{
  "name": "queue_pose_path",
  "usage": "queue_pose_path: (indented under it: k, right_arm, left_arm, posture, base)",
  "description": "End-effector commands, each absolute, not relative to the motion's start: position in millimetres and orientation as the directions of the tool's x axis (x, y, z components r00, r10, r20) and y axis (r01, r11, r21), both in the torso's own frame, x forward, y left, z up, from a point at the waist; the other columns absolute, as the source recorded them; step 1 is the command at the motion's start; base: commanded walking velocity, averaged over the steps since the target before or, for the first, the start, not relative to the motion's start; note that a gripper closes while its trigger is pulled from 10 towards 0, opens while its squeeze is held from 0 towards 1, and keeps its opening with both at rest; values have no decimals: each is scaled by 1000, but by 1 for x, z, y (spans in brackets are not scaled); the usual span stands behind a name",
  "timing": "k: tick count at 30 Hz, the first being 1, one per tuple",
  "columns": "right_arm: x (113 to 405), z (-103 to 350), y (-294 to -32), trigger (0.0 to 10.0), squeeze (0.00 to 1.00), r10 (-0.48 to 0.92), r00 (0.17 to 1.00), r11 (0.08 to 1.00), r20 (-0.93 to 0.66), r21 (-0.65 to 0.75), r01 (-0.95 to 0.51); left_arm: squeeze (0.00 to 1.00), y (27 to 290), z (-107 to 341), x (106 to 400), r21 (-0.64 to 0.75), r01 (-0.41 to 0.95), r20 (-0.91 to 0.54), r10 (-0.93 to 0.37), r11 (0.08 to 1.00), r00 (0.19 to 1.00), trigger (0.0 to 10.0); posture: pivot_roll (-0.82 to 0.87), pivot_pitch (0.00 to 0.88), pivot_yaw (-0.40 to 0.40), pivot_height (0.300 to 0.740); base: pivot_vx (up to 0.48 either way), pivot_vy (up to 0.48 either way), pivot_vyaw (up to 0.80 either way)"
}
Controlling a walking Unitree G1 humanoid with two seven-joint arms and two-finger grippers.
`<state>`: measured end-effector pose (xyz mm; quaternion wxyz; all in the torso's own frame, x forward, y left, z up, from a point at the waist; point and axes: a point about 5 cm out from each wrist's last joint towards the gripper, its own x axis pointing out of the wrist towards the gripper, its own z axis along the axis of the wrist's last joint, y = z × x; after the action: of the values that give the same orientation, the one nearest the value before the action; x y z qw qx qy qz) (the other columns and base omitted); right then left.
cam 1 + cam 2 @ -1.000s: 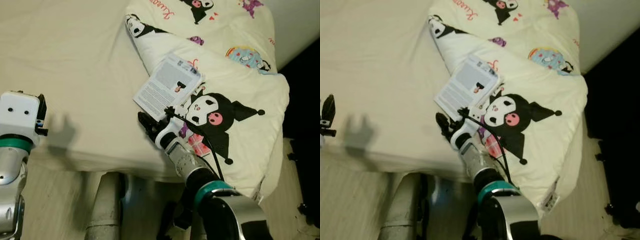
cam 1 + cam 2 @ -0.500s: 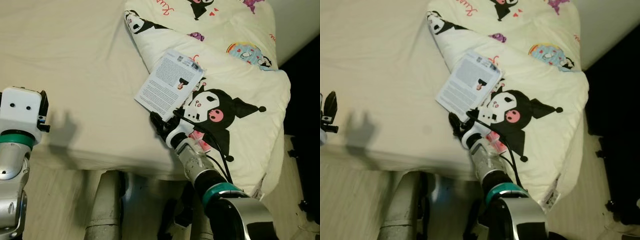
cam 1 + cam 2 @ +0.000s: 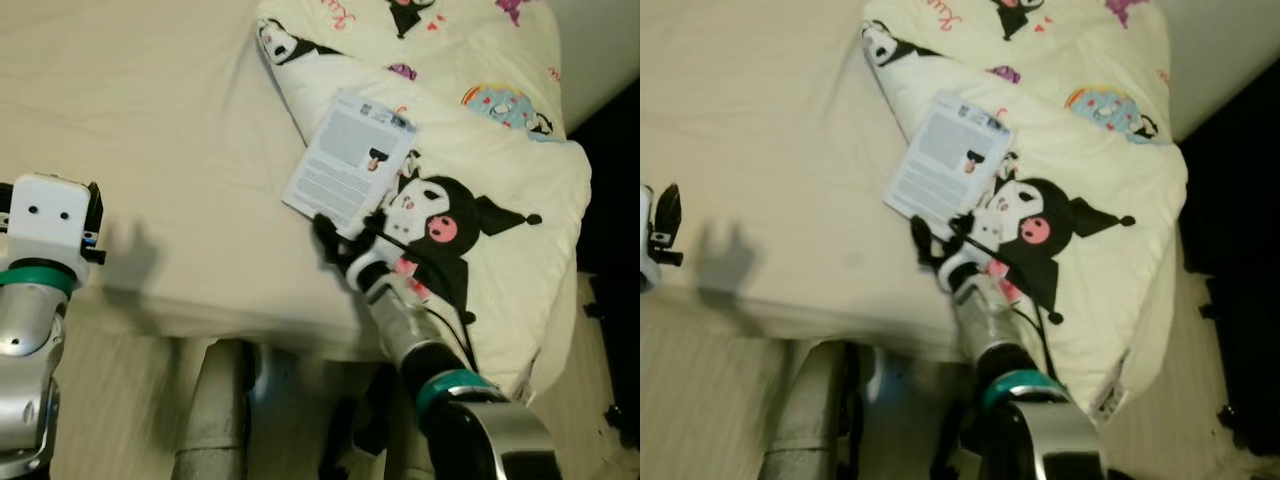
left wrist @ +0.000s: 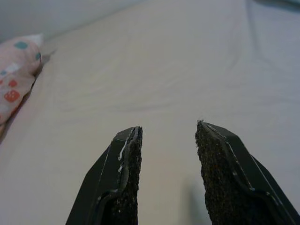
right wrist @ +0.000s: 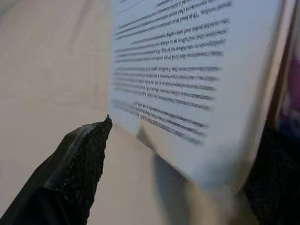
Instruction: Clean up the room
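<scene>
The printed booklet (image 3: 349,159) lies flat on the bed (image 3: 150,150), its far half resting on the cartoon-print duvet (image 3: 480,150) and its near corner over the bare cream sheet. The right gripper (image 3: 340,243) sits at the booklet's near edge, fingers spread apart with one black finger (image 5: 70,173) beside the page edge and the paper between them, not yet clamped. The left gripper (image 4: 166,176) hovers over the sheet, well apart from the booklet, fingers moderately open and holding nothing.
</scene>
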<state>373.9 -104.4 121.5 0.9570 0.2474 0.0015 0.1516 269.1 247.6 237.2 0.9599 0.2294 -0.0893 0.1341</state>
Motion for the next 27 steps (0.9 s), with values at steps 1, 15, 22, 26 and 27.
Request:
queue_pose_path:
  k: [1,15,22,26,27]
  right_arm:
    - [365,103,-132,10000,1000,210,977,844,33,498,-198]
    - [343,72,-165,10000,0,157,987,878,-45,463,-119]
    - [352,77,-103,10000,0,236,970,737,-61,662,-138]
    - [352,79,-75,10000,0,315,947,574,-58,806,-142]
    - [352,79,-69,10000,0,328,943,547,-58,826,-139]
  left_arm:
    - [0,245,232,272,421,-277,218,200,864,955,10000]
    - [0,238,234,285,421,-237,223,153,875,963,10000]
    - [0,236,234,286,426,-223,221,138,877,965,10000]
    - [0,233,231,283,428,-218,216,135,877,967,10000]
    - [0,233,231,281,429,-218,215,136,876,967,10000]
  posture:
    - [355,327,-55,595]
    - [347,281,-24,595]
    - [377,311,-10,595]
    - [401,331,-16,595]
    - [410,335,-18,595]
  base:
    - [0,0,0]
    - [0,0,0]
    - [0,0,0]
    - [0,0,0]
    - [0,0,0]
